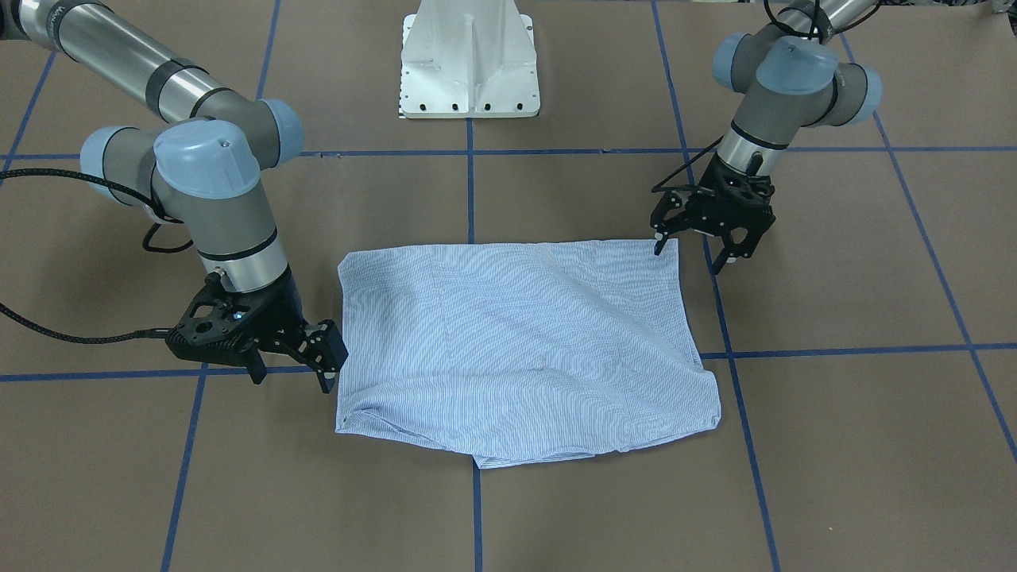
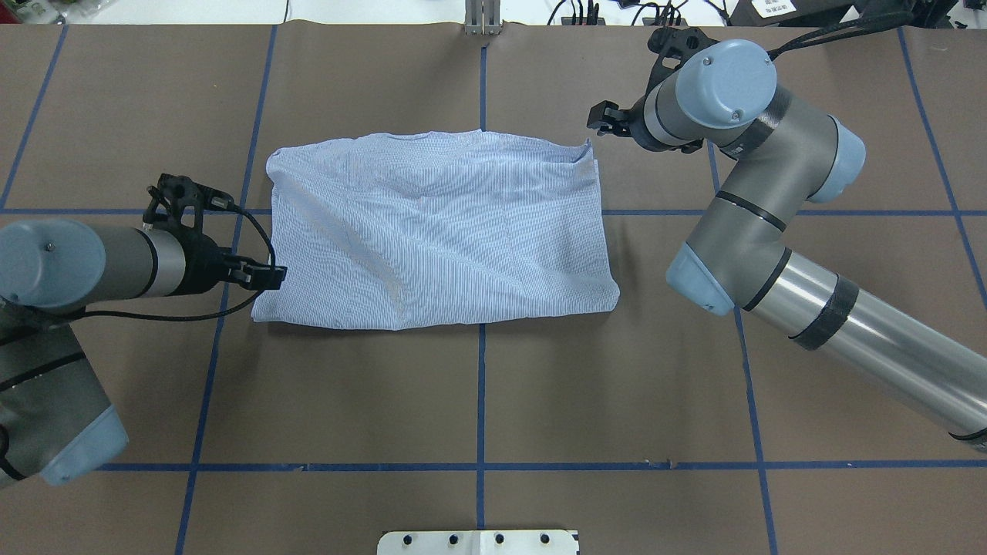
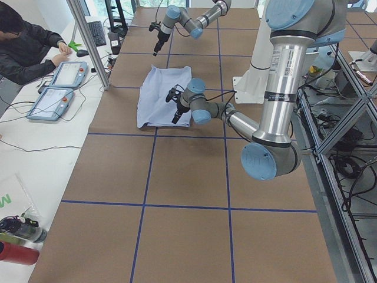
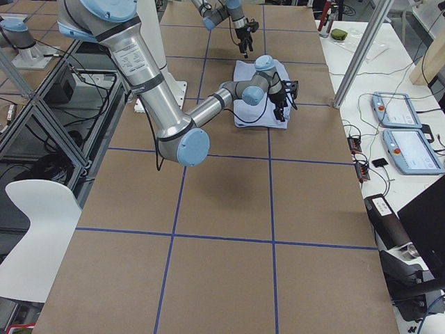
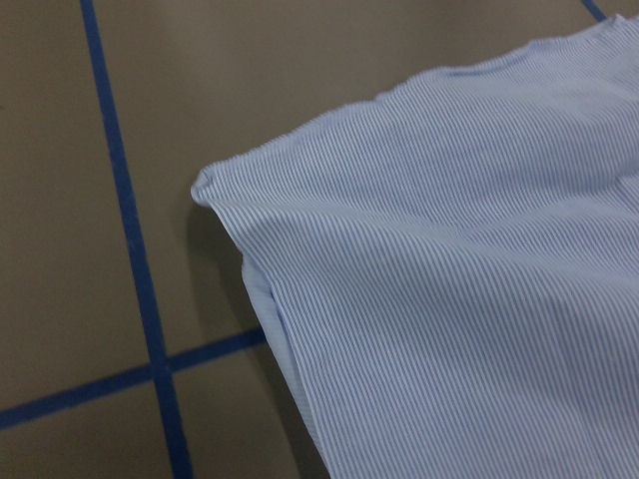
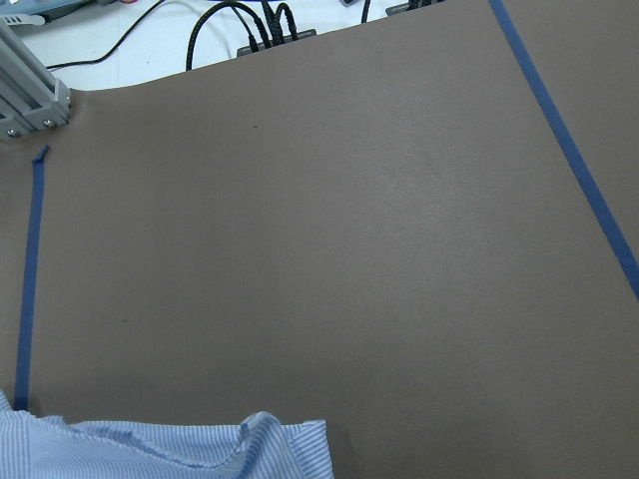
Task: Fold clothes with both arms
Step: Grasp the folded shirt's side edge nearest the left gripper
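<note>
Frontally, the folded shirt [image 1: 516, 349] lay flat on the brown table [image 1: 834, 445]. The left gripper [image 1: 689, 258] stood at the shirt's robot-side corner with jaws spread wide and empty. The right gripper [image 1: 291, 381] stood likewise at the diagonally opposite far corner. Overhead, each gripper sat just beside a shirt edge. Each wrist camera showed one shirt corner on the table.

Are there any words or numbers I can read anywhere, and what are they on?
None can be read in full.
White label at the top right of the overhead view: print too small to read.
Green letters on the plastic bag in the left side view: cut off at the picture's edge.
Shirt: no writing shows.
</note>
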Controlling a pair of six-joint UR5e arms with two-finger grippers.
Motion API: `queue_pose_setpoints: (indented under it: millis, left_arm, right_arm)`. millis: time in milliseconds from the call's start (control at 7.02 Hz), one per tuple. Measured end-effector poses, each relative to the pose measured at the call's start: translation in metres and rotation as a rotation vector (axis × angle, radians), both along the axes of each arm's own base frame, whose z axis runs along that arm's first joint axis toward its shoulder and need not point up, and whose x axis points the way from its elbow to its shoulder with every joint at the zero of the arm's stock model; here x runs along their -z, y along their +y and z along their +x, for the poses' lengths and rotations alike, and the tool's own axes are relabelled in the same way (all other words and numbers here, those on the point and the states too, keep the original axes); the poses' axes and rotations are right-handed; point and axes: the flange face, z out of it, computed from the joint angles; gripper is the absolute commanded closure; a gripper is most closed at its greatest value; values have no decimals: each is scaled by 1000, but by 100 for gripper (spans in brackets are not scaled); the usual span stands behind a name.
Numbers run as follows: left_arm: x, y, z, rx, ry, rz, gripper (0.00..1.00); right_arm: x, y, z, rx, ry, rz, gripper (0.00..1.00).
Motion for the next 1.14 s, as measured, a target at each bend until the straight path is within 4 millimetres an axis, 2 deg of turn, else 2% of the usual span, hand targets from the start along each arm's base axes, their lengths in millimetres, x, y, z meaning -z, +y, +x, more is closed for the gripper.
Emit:
queue_pose_setpoints:
  millis: [285, 712, 855, 997, 1140]
  left_arm:
    - [-6, 20, 19, 4, 11, -12, 17]
    - [-19, 28, 31, -5, -6, -27, 18]
    - [-23, 30, 35, -10, -12, -33, 48]
    - [-24, 34, 39, -16, -10, -40, 99]
    - [-22, 38, 43, -20, -4, -47, 100]
  right_arm:
    - [0, 12, 5, 5, -11, 10, 0]
    - [-1, 20, -1, 6, -13, 9, 0]
    - [-1, 21, -2, 6, -13, 10, 0]
    - [0, 21, -3, 6, -13, 10, 0]
    - [0, 21, -3, 6, -13, 10, 0]
